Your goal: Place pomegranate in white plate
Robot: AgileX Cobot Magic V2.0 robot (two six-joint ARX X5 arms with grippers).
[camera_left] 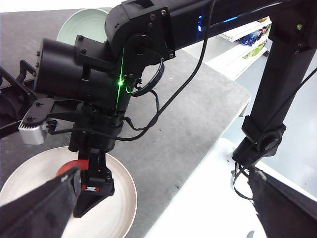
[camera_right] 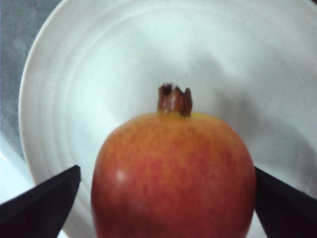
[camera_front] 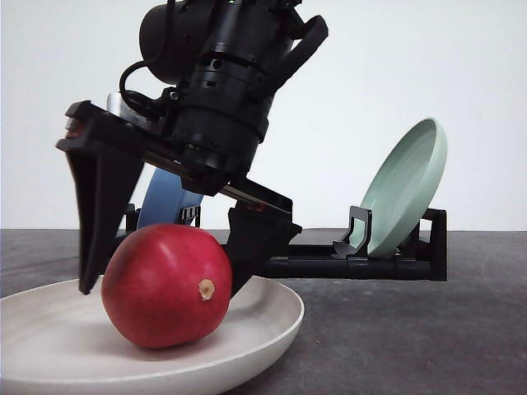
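Observation:
The red pomegranate (camera_front: 165, 288) rests on its side in the white plate (camera_front: 263, 329) at the front left of the table. My right gripper (camera_front: 160, 288) reaches down over it, open, with one black finger on each side of the fruit. In the right wrist view the pomegranate (camera_right: 173, 173) sits between the fingers with its crown pointing away, a small gap showing on one side, and the white plate (camera_right: 99, 74) lies beneath it. The left wrist view shows the right gripper (camera_left: 81, 186) over the plate (camera_left: 119, 198) with a bit of the pomegranate (camera_left: 67, 168). My left gripper (camera_left: 163, 218) hangs open and high above, holding nothing.
A black rack (camera_front: 370, 263) stands behind the plate on the dark grey table. It holds a pale green plate (camera_front: 403, 189) upright, and a blue plate (camera_front: 169, 206) shows behind the right arm. The table's edge (camera_left: 218, 134) runs near the white plate.

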